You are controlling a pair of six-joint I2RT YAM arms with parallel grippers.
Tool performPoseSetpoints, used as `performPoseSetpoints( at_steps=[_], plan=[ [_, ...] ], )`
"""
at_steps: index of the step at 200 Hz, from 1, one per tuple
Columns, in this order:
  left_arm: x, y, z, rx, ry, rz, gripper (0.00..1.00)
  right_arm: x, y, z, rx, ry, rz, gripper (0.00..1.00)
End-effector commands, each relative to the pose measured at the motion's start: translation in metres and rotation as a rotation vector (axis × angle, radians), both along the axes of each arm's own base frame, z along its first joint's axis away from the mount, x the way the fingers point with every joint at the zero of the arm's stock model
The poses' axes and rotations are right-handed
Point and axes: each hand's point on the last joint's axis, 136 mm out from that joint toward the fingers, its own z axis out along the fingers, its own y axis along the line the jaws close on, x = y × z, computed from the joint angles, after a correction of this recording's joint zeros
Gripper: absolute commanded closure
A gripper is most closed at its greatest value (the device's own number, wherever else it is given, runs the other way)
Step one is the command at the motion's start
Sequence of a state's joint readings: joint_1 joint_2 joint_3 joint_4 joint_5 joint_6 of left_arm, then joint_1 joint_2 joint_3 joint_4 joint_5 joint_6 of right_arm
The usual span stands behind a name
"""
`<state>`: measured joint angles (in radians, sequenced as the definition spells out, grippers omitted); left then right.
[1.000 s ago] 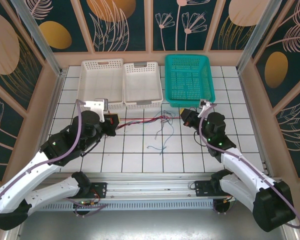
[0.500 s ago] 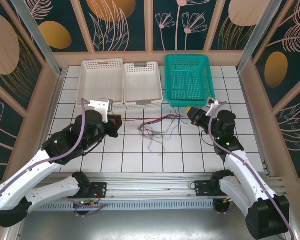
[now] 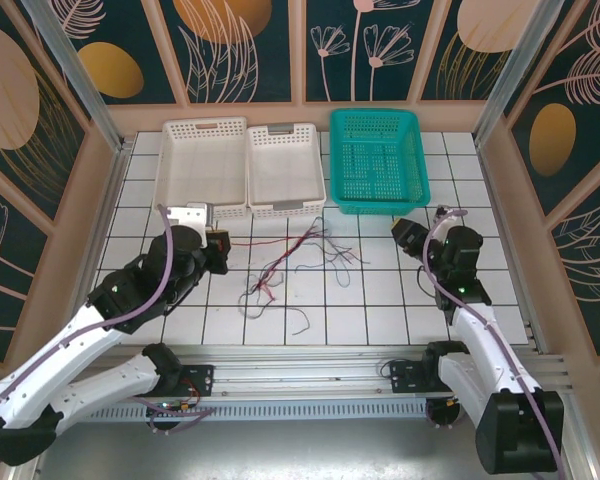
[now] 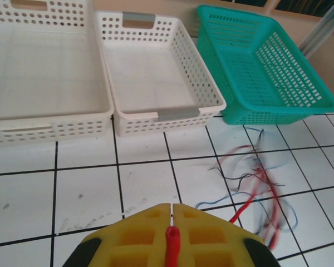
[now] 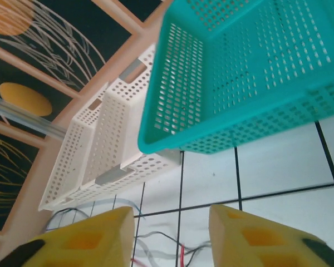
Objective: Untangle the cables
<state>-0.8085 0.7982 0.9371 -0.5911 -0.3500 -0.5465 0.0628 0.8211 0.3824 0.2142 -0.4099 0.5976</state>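
A loose tangle of thin red, black and blue cables (image 3: pixel 298 262) lies on the white tiles in front of the baskets; the same cables (image 4: pixel 256 183) show in the left wrist view, blurred. My left gripper (image 3: pixel 223 241) is shut on a red cable (image 4: pixel 172 245) that runs right into the tangle. My right gripper (image 3: pixel 408 233) stands open at the right of the pile with nothing between its yellow fingers (image 5: pixel 94 236). A few cable ends (image 5: pixel 172 250) lie below it.
Two white baskets (image 3: pixel 202 165) (image 3: pixel 285 170) and a teal basket (image 3: pixel 378 160) stand in a row behind the cables. Wooden walls and metal posts enclose the table. Bare tiles lie in front of the tangle.
The right gripper has let go of the cables, opened and drawn back to the right. The tangle has dropped and spread down-left. The left gripper has shifted slightly left with the red cable.
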Motion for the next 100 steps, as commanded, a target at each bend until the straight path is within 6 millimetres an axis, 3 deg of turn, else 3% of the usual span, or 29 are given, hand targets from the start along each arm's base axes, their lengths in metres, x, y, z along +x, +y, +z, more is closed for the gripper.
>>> performPoseSetpoints(
  at_steps=[1, 27, 80, 100],
  plan=[
    [0.008, -0.007, -0.019, -0.015, 0.016, 0.016, 1.00, -0.003, 0.010, 0.018, -0.027, -0.091, 0.042, 0.50],
    [0.014, -0.026, -0.036, -0.060, 0.048, -0.014, 1.00, -0.011, 0.037, 0.024, -0.023, -0.101, 0.151, 0.44],
    [0.026, -0.056, -0.046, -0.173, 0.074, -0.046, 1.00, -0.056, 0.140, 0.024, 0.062, -0.108, 0.479, 0.41],
    [0.029, -0.066, -0.043, -0.213, 0.077, -0.063, 1.00, -0.067, 0.167, 0.014, 0.090, -0.098, 0.516, 0.39]
  ],
)
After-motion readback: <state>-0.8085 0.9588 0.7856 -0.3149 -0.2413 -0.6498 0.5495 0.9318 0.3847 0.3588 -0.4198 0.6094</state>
